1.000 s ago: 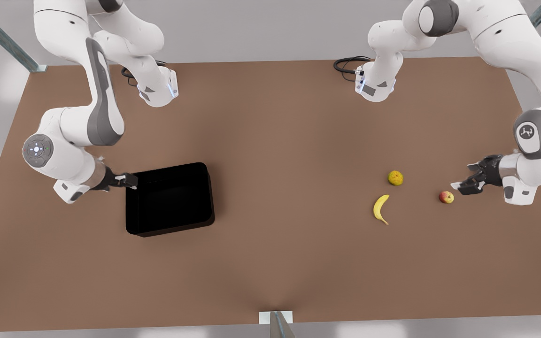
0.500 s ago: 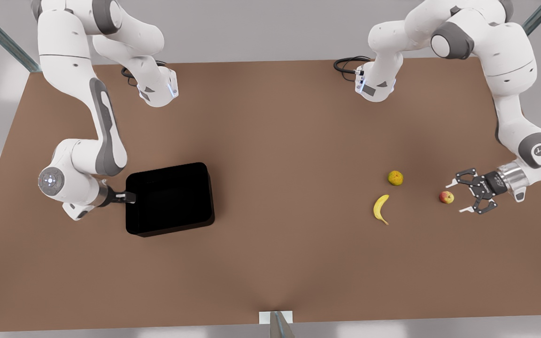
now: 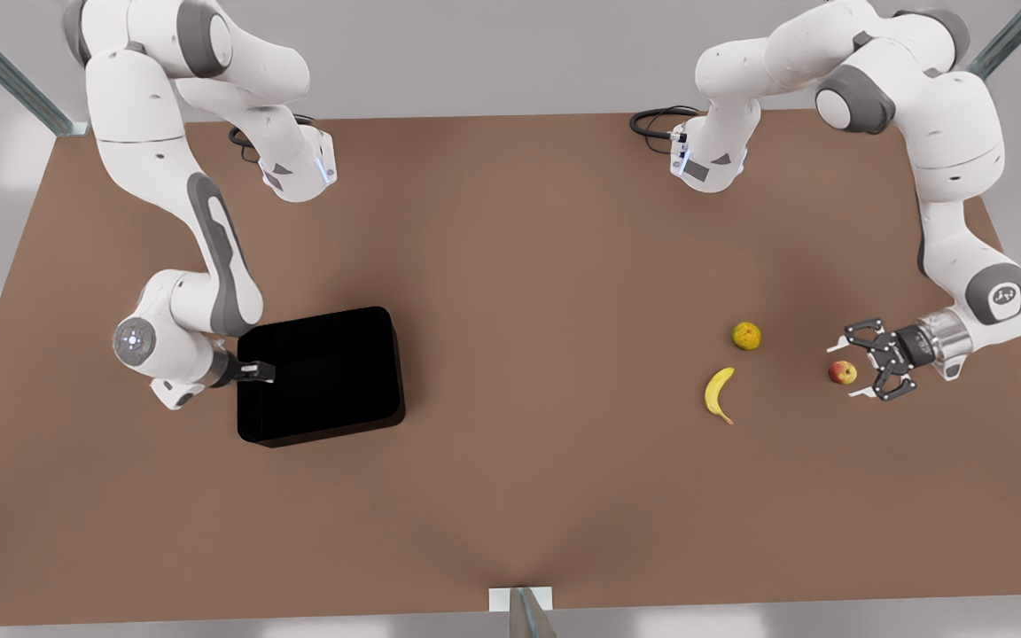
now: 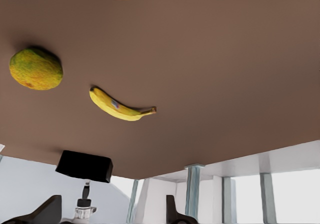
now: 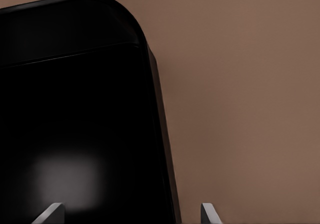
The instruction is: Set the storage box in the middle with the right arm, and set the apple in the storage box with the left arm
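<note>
the right gripper [image 3: 264,370] straddles the storage box [image 3: 324,372] wall at the front view's left, fingers spread, grip unclear. the left gripper [image 3: 854,364] is raised, open above the apple [image 3: 842,372], untouched on the table [image 3: 510,487].

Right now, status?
Right gripper open, straddling box wall. Left gripper open above apple. Box not yet centred. Nothing blocking.

Right gripper low, left raised, jaws spread.
</note>
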